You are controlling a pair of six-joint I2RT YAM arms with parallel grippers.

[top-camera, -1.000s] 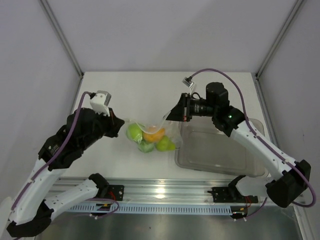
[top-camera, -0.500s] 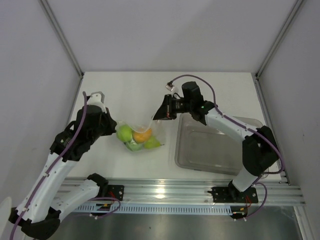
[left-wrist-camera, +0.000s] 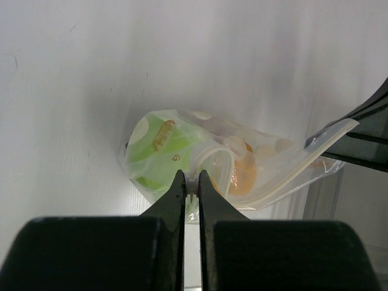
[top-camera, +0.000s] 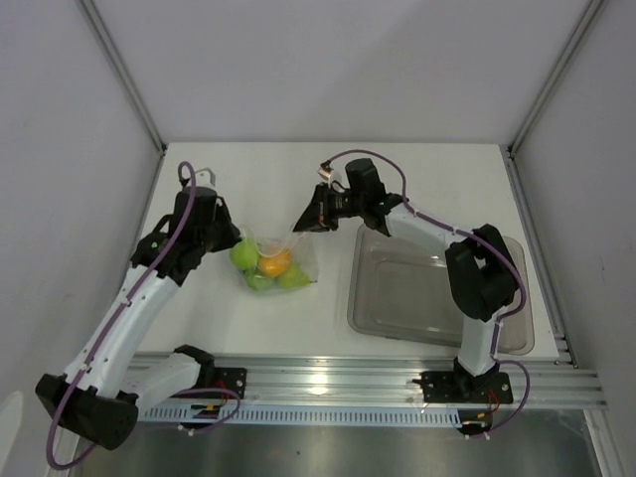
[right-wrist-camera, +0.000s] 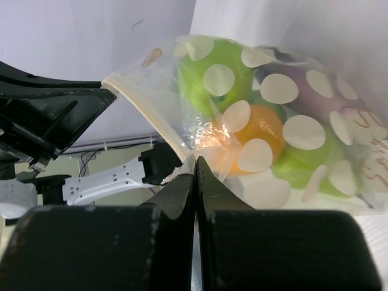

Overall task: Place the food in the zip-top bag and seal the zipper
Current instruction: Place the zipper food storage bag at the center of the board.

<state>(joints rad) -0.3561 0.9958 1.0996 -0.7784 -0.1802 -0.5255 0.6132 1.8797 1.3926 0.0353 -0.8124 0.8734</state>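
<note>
Both zip-top bag [top-camera: 278, 262] and right claw [top-camera: 296, 229] farther left than before.

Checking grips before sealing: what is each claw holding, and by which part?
Both pinch the zip-top bag by its mouth edge: left claw at one end, right claw at the other end.

A robotics lab test cell, this one; plain pale wall panels [top-camera: 328, 70] close in the back and sides, framed by aluminium posts [top-camera: 124, 75] slanting to the upper corners; two white-and-black robot arms [top-camera: 139, 298] stand bolted to an aluminium rail [top-camera: 328, 383] along the bottom edge; purple cables [top-camera: 370, 153] loop off them; a zip-top bag hangs from both claws, and on the bare white tabletop [top-camera: 437, 169] lies a clear tub [top-camera: 397, 298].
</note>
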